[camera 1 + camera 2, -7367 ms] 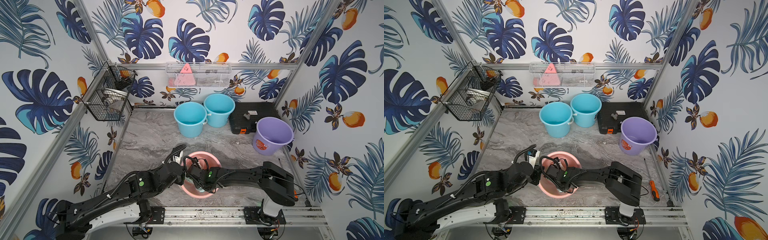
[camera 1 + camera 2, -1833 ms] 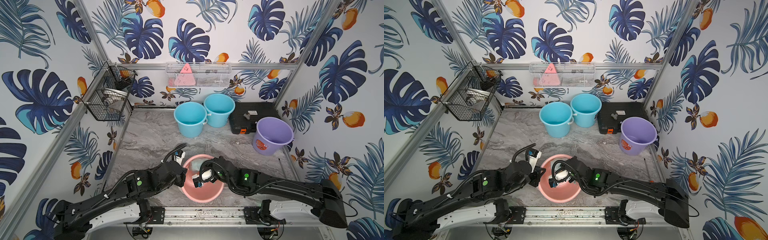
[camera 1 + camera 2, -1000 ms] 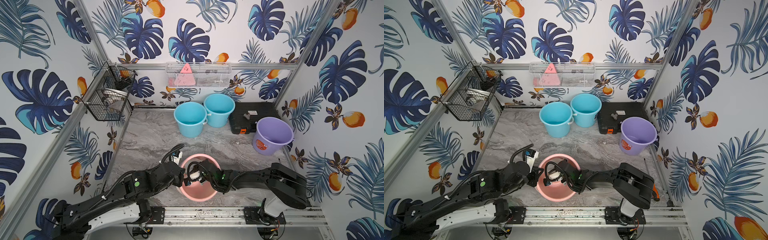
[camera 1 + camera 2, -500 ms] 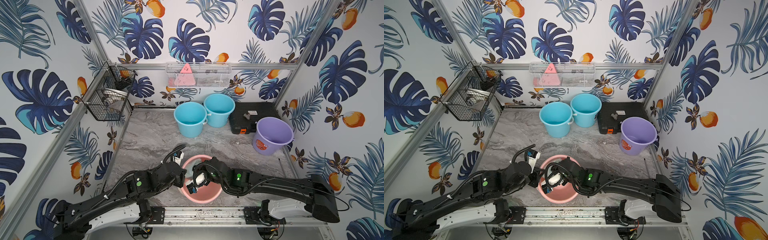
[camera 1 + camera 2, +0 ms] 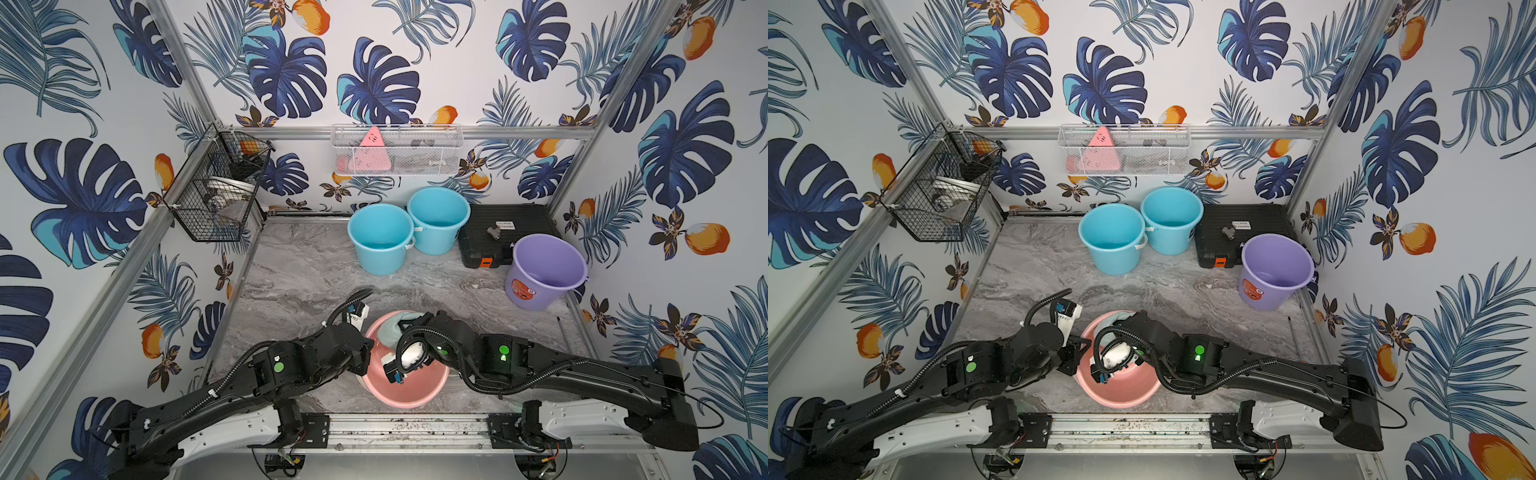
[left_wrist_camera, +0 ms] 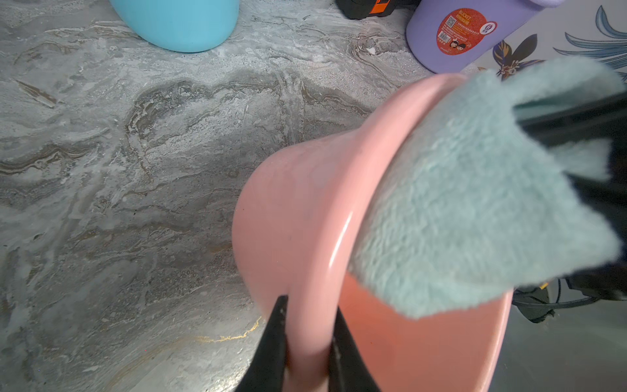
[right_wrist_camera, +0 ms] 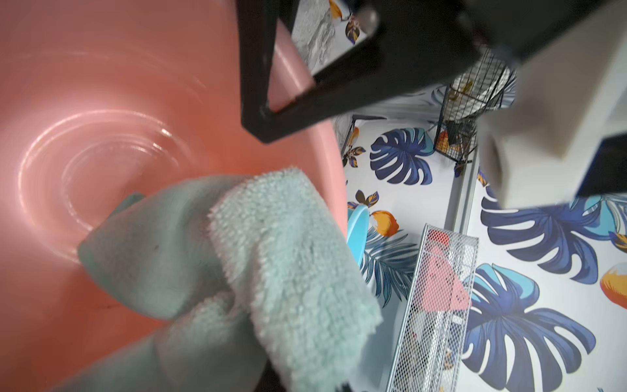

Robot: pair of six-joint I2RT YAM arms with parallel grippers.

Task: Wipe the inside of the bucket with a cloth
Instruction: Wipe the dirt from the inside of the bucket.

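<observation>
A pink bucket (image 5: 409, 392) (image 5: 1121, 392) stands tilted at the front middle of the marble floor. My left gripper (image 6: 308, 305) (image 5: 368, 353) is shut on the bucket's left rim (image 6: 312, 258), one finger outside the wall and one inside. The pale mint cloth (image 5: 390, 332) (image 6: 475, 203) (image 7: 281, 258) lies bunched against the inner wall at the far rim, partly over it. My right gripper (image 5: 415, 322) is shut on the cloth, and the fabric hides its fingertips. The bucket's smooth pink inside (image 7: 101, 101) shows in the right wrist view.
Two blue buckets (image 5: 380, 239) (image 5: 438, 220) stand at the back. A black case (image 5: 505, 232) and a purple bucket (image 5: 544, 270) are at the back right. Wire baskets (image 5: 216, 199) (image 5: 397, 151) hang on the walls. A metal rail (image 5: 415, 428) runs along the front.
My right gripper has drawn the cloth from deeper inside the bucket up to its far rim. The left gripper keeps its hold on the left rim.
</observation>
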